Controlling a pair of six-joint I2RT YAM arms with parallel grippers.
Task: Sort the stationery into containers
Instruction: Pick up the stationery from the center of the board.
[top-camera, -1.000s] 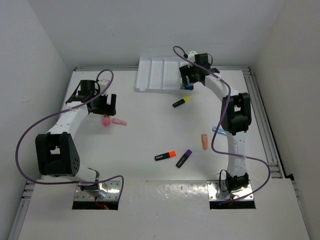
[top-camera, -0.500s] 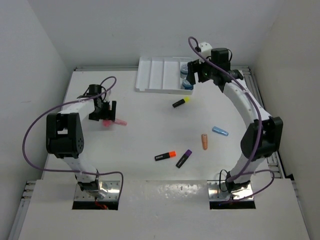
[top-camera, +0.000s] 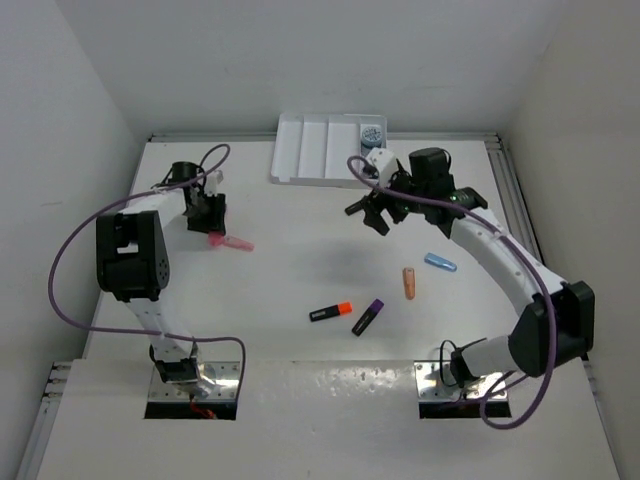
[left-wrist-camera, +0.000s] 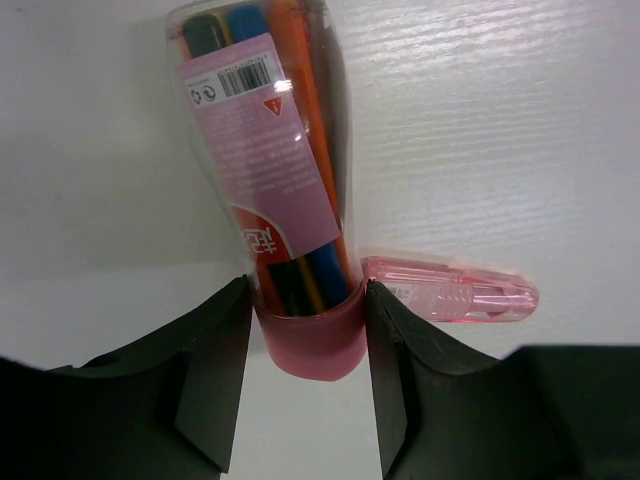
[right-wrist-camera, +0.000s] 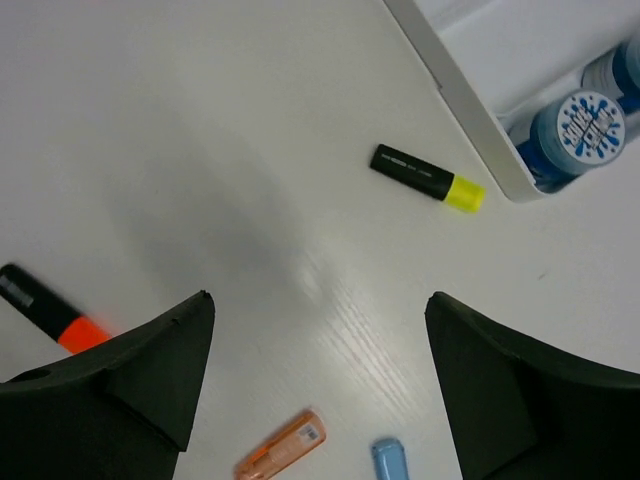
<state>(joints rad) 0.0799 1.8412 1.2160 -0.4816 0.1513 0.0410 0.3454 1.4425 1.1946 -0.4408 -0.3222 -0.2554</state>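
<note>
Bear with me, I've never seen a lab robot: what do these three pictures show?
These are two robot arms bolted to a white table, each ending in a two-finger pincer. One picture looks down from above; the other two come from a camera on each wrist. The left pincer grips a pink-capped pen pack lying beside a pink stick. The right pincer is open and empty, near a yellow highlighter. Loose on the table: an orange highlighter, a purple highlighter, a peach stick, a blue piece. The white tray at the far edge holds round blue pieces in one end compartment.
</note>
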